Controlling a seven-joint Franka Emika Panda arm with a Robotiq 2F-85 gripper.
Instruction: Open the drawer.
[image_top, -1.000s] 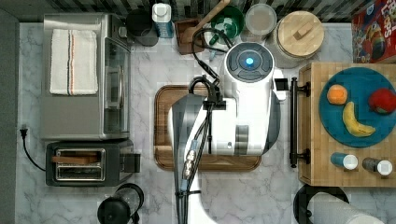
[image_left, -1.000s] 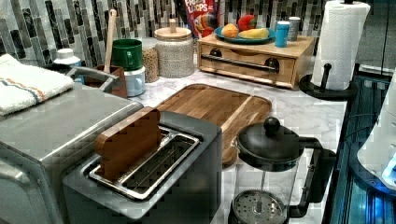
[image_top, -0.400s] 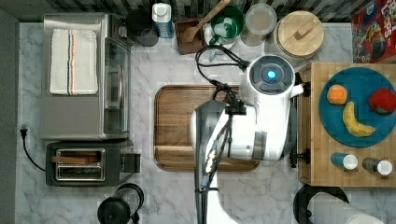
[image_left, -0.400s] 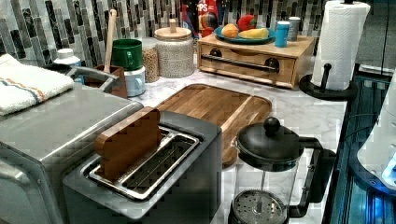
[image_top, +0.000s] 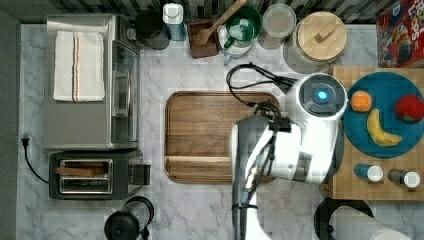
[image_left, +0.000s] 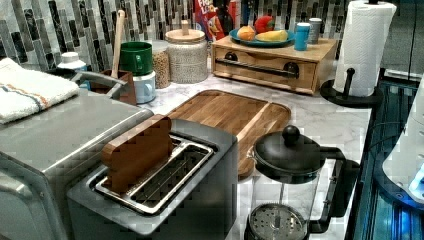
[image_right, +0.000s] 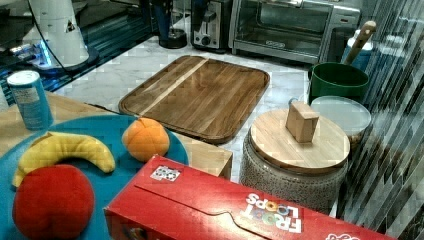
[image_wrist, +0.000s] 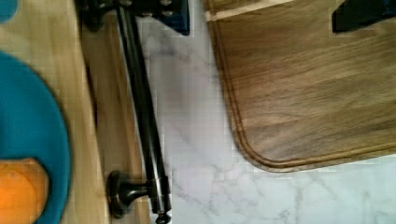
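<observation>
Drawer (image_left: 270, 70) sits shut under the fruit plate (image_top: 385, 150), at the top view's right, beside the cutting board (image_wrist: 308, 79). End effector w/ fingers (image_wrist: 175, 14) spread wide above the cutting board's edge, short of the bar handle (image_wrist: 142, 112). Risk: an off-centre close could slip off the thin bar.

drawer (image_left: 270, 67): we see light wood, black bar handle (image_wrist: 142, 112)
cutting board (image_top: 205, 135): dark walnut
plate (image_top: 385, 107): teal
counter (image_top: 195, 210): white-grey marble
towel (image_top: 79, 66): white, striped
</observation>
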